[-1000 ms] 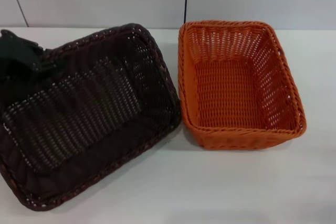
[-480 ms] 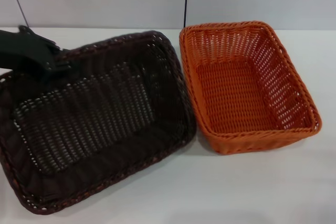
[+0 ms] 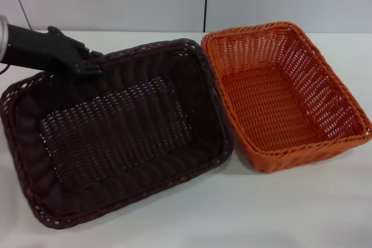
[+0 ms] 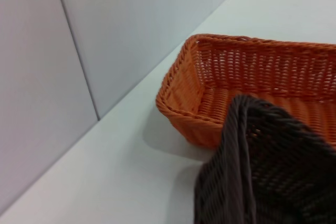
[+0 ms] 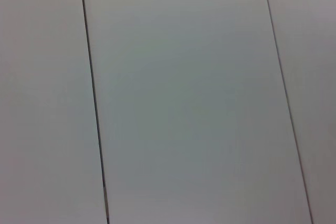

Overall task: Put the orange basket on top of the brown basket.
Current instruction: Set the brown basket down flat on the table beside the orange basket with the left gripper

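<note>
- The orange basket (image 3: 285, 94) sits on the white table (image 3: 232, 213), just right of the brown basket (image 3: 116, 135), rims nearly touching.
- The brown basket looks tilted, its far-left rim at the left gripper (image 3: 87, 65); whether it rests on the table is unclear.
- The left gripper's fingers blend into the dark weave; their spread cannot be told.
- The right wrist view shows only wall panels (image 5: 184, 103).

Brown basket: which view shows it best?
The head view: the whole brown basket shows, with the left gripper at its far rim. The left wrist view shows only one corner beside the orange basket; the right wrist view shows none.
</note>
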`<state>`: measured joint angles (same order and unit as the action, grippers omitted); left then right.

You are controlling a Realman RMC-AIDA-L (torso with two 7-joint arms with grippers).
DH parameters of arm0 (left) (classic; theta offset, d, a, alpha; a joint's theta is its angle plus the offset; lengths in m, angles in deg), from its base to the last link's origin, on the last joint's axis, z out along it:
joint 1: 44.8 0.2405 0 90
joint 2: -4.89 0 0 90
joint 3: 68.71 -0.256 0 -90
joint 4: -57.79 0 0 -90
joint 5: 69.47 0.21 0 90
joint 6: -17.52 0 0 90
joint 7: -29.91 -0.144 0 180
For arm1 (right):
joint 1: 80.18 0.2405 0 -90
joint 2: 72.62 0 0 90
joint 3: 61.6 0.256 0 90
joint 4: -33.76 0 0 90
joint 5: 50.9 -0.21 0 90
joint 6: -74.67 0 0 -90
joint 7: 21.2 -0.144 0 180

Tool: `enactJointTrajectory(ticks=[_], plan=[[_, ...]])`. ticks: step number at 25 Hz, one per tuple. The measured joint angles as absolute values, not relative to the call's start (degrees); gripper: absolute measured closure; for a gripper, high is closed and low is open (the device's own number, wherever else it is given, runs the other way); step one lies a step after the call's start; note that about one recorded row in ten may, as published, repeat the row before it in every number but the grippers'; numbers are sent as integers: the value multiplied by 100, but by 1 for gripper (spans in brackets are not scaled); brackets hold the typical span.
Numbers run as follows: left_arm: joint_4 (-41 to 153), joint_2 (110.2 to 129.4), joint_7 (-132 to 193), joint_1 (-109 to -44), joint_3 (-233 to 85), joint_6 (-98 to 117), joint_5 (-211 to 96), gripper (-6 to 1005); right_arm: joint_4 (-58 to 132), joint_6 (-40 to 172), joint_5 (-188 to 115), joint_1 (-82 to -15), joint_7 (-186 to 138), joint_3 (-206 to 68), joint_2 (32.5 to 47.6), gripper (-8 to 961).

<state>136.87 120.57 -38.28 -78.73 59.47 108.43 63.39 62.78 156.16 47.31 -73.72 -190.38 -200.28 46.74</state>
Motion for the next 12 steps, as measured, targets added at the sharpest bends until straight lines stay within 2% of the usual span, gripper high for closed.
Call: enactJointTrajectory(ticks=[4, 8, 12], plan=[[13615, 12135, -4078, -7911, 5668, 10686, 6432, 761, 6267, 15584, 4727, -7360, -19038, -20028, 4666, 186], [13615, 12166, -4110, -7918, 5566, 10573, 6496, 574, 6265, 15584, 4727, -7359, -19038, -20025, 4665, 186], [14067, 12287, -4215, -7688, 5343, 9691, 6420, 402, 6236, 15528, 4727, -7347, -19038, -20021, 4664, 186]])
